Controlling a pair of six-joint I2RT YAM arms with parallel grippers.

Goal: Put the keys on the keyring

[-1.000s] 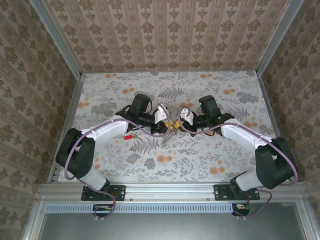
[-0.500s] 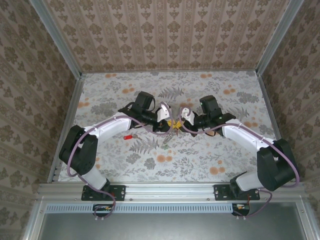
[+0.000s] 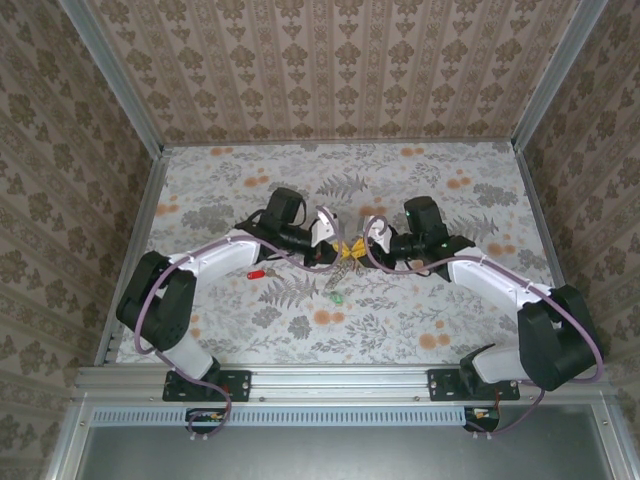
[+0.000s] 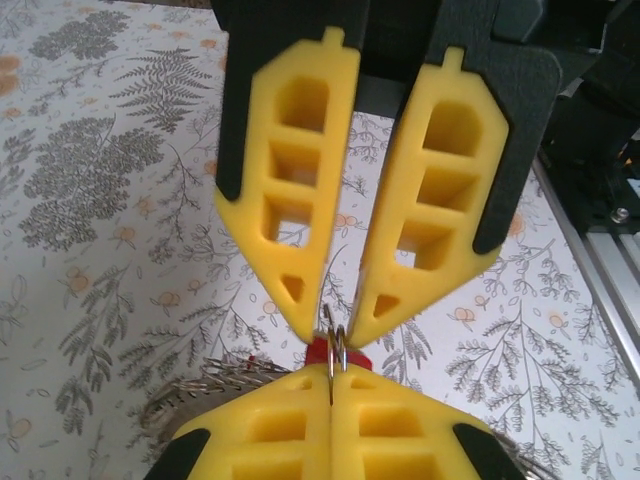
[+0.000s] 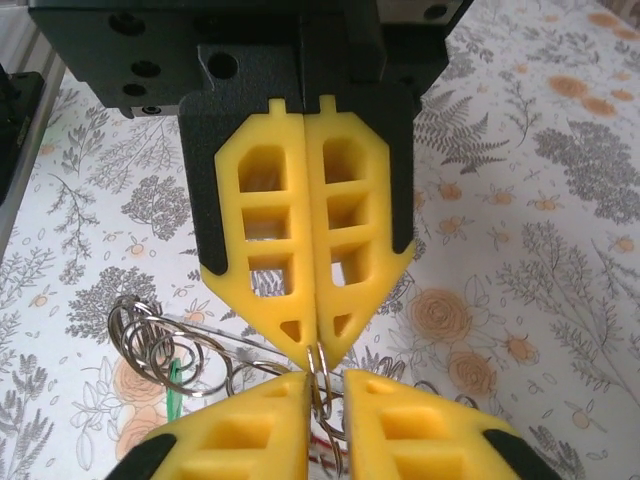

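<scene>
My two grippers meet tip to tip over the table's middle. The left gripper is shut on a small metal ring, seen edge on. My right gripper is opening around the same ring from the opposite side, its fingers a narrow slit apart. A red key head shows just behind the ring. The keyring, a dull wire chain of loops, trails beside the fingers, and a green key hangs with it, low under the grippers. A second red key lies on the table by the left arm.
The floral tablecloth covers the table, with patterned walls on three sides. A metal rail runs along the near edge. Purple cables loop along both arms near the grippers.
Both grippers have stayed nearly in place at the middle. The green key now hangs a little lower and to the right. The red key on the table has not moved.
</scene>
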